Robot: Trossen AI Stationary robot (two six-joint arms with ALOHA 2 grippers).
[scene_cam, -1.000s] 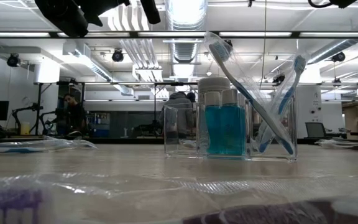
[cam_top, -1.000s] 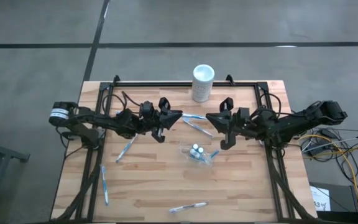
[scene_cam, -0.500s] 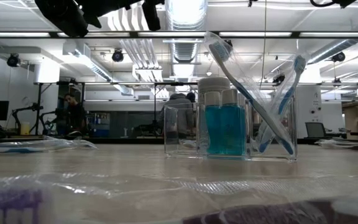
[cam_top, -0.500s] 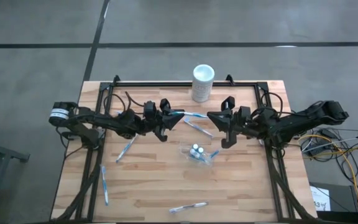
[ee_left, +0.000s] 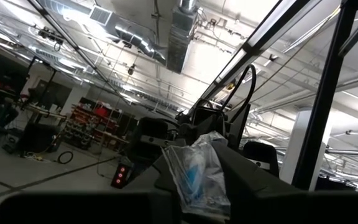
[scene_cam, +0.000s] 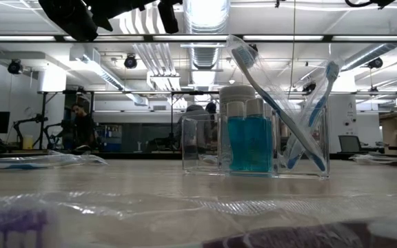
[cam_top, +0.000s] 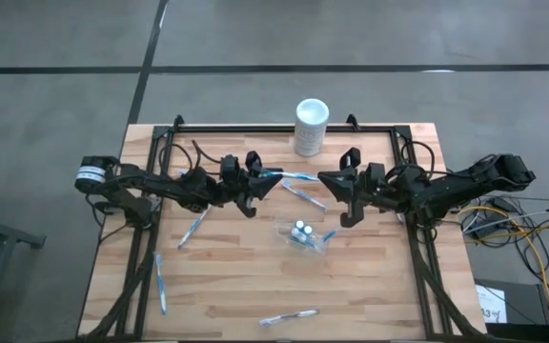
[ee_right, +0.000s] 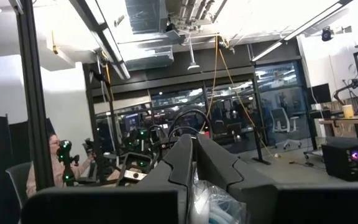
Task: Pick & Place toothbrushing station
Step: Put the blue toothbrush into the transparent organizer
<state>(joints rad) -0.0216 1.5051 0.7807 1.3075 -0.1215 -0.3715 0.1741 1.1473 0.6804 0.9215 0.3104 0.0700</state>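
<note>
The left gripper (cam_top: 273, 179) is clamped on a film-wrapped toothbrush (ee_left: 194, 173) held above the table's rear centre; the right gripper (cam_top: 324, 181) faces it, fingers pressed together on the same wrapper's other end. The toothbrush appears light, its crinkly wrap slippery, so the stiff handle is judged the best hold. The clear cup (cam_top: 302, 235) stands mid-table (cam_top: 236, 286).

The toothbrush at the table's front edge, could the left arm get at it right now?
Probably not yet: the left claw already grips a wrapped toothbrush. Otherwise the front toothbrush lies unobstructed.
</note>
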